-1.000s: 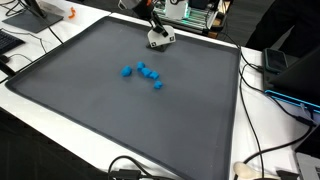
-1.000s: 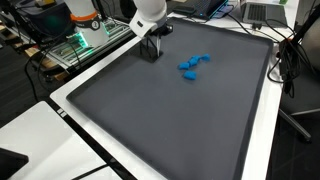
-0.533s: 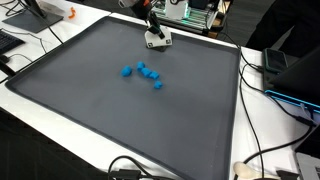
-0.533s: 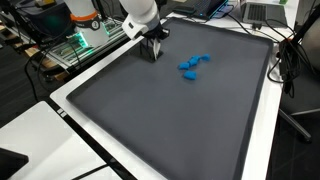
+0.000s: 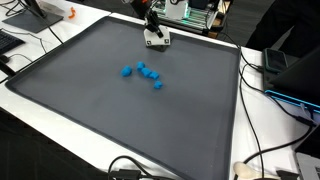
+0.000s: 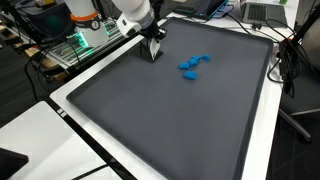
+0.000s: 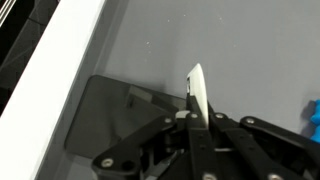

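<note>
My gripper hangs low over the far edge of the dark grey mat, tilted. In the wrist view its black fingers are closed together on a thin white flat piece that stands edge-on between them; what the piece is cannot be told. A cluster of several small blue blocks lies on the mat a short way from the gripper. One blue block shows at the right edge of the wrist view.
The mat lies on a white table. Cables, laptops and electronics boards crowd the table's borders. An orange object sits at a back corner.
The arm's wrist has shifted and tilted slightly near the mat's edge. The gripper stays shut over about the same spot. The blue blocks have not moved.
</note>
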Robot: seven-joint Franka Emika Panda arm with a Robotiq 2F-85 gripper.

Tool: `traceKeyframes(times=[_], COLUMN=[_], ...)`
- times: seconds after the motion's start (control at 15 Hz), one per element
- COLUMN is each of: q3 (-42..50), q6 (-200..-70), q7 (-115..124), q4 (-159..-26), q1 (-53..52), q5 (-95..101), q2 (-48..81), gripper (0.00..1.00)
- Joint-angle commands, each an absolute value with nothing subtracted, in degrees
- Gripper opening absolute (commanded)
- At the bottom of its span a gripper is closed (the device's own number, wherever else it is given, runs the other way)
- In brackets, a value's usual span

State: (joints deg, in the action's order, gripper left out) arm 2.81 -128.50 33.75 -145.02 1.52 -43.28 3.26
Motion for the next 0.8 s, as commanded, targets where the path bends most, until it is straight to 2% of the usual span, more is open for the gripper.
traceKeyframes(times=[0.0,0.73], q3=[2.79,2.49], q6=[-131.18,-136.07], q7=[34.44,34.07], q4=[-148.19,-150.98], q1=[1.71,1.55], q5=[-45.82,-50.77], q2=[1.1,-0.06], gripper=[0.01,0.01])
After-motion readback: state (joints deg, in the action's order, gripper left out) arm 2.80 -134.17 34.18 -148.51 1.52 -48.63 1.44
